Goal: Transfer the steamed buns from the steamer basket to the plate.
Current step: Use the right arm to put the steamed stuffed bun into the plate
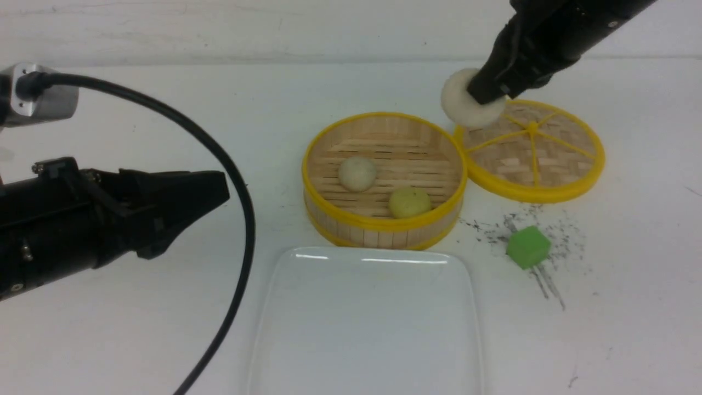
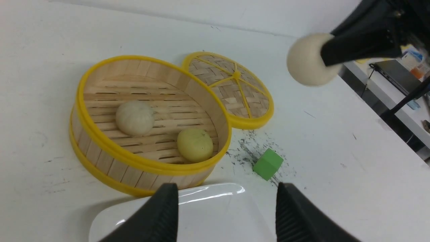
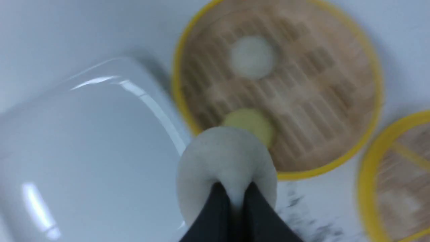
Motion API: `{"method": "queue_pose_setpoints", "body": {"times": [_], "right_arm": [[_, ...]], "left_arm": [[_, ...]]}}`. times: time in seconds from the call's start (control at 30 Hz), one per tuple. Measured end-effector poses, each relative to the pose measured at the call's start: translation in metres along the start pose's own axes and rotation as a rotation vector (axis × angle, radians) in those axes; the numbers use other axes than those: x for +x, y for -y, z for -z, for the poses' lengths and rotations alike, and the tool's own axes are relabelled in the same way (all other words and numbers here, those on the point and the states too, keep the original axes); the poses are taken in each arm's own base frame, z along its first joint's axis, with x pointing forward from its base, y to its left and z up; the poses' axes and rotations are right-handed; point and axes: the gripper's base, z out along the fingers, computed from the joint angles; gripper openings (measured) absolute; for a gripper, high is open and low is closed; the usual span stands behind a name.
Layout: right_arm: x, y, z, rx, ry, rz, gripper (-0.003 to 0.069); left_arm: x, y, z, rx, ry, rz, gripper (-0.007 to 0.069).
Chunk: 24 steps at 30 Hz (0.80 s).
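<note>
While the right claw [image 1: 486,96] hangs in the air with its black fingers pinched narrow into a speckled beige-white round dough bun [image 1: 459,107], that bun sits above the spot where basket and lid meet, clear of both. Just left and nearer stands the round shallow bamboo steamer basket with yellow rims [image 1: 384,224]. On its slatted floor lie a second speckled beige-white bun [image 1: 357,173] towards the left and a pale yellow bun [image 1: 409,202] by the near wall, apart from each other. The flat woven bamboo lid with yellow spokes [image 1: 532,148] lies on the white surface [image 1: 137,340], its rim against the basket's right side. Near of the lid, a small green cube [image 1: 527,247] rests among dark specks. The large glossy white rectangular plate [image 1: 367,318] lies bare just near of the basket. The left claw [image 2: 225,215] hovers at the left, fingers spread wide, holding nothing, a black cable [image 1: 241,219] looping beside it.
</note>
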Motion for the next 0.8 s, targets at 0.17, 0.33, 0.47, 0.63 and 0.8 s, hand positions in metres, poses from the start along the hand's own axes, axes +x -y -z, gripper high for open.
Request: {"method": "queue_pose_setpoints", "body": {"times": [0.17,0.33,0.47,0.63,0.8], "right_arm": [[0.003,-0.012,-0.01,-0.105,-0.003,-0.189,0.0022],[0.028,-0.035,-0.051,-0.206,-0.15,-0.267,0.0022],[0.074,-0.057,-0.092,-0.287,-0.344,-0.305,0.0022],[0.12,-0.068,-0.122,-0.323,-0.417,-0.308,0.0022],[0.13,-0.073,-0.132,-0.365,-0.347,-0.291,0.0022]], "left_arm": [[-0.001,0.001,0.0,0.011,0.013,0.019,0.041],[-0.002,0.003,0.0,0.03,0.018,0.033,0.041],[-0.002,0.003,0.0,0.033,0.018,0.034,0.041],[-0.002,0.003,0.0,0.034,0.018,0.034,0.041],[-0.002,0.003,0.0,0.034,0.018,0.032,0.041]]}}
